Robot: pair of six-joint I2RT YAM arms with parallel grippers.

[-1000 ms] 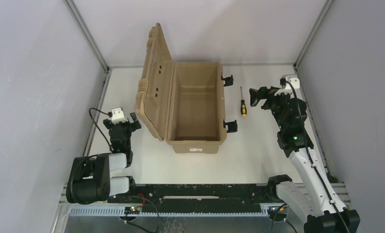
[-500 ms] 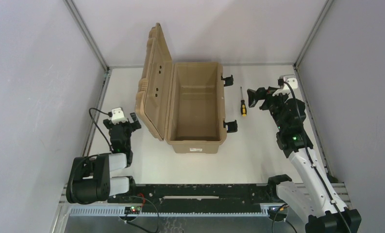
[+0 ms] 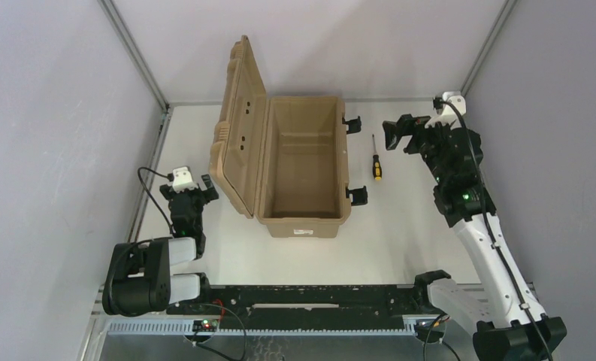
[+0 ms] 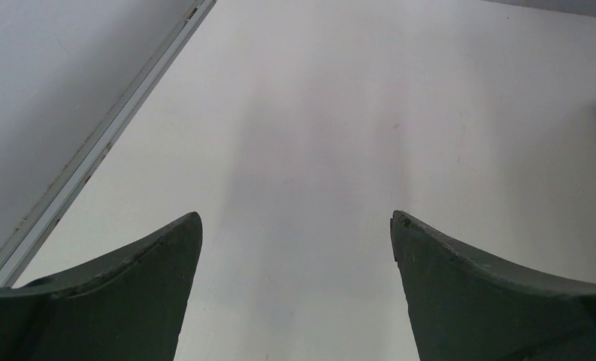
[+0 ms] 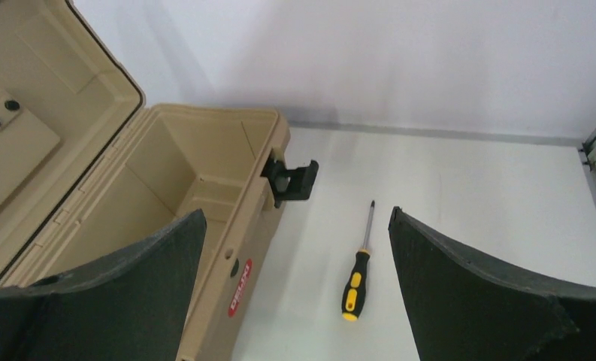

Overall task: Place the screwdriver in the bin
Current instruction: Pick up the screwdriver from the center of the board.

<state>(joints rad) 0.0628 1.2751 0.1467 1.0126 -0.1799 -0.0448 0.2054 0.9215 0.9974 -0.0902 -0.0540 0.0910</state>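
On the white desk (image 3: 400, 233), to the right of the bin (image 3: 304, 222), the screwdriver (image 3: 376, 159) lies flat. It is near the bin's right wall but apart from it, level with the stretch between the two black latches (image 3: 357, 195) on that side. Its thin shaft points toward the far wall and its black and yellow-orange handle toward the arms' bases.

The bin stands open, its ribbed lid (image 3: 238, 128) swung up on the left side, and its inside shows only bare tan floor. A white label (image 3: 304, 232) sits on the near wall.

The right pincer (image 3: 397, 135) hangs above the desk just right of the screwdriver's far end, not touching it. In the right wrist view its two fingers (image 5: 497, 301) are spread wide with nothing gripped. The screwdriver shows in the gap between them, nearer the finger at the right of that view. A latch and a red sticker (image 5: 240, 297) on the bin's wall show toward the left.

The left pincer (image 3: 189, 192) sits low over the desk to the left of the bin, well apart from the screwdriver. Its fingers (image 4: 129, 293) also stand wide apart and hold nothing. Beyond them lie bare desk and a strip of side rail (image 4: 99, 147).
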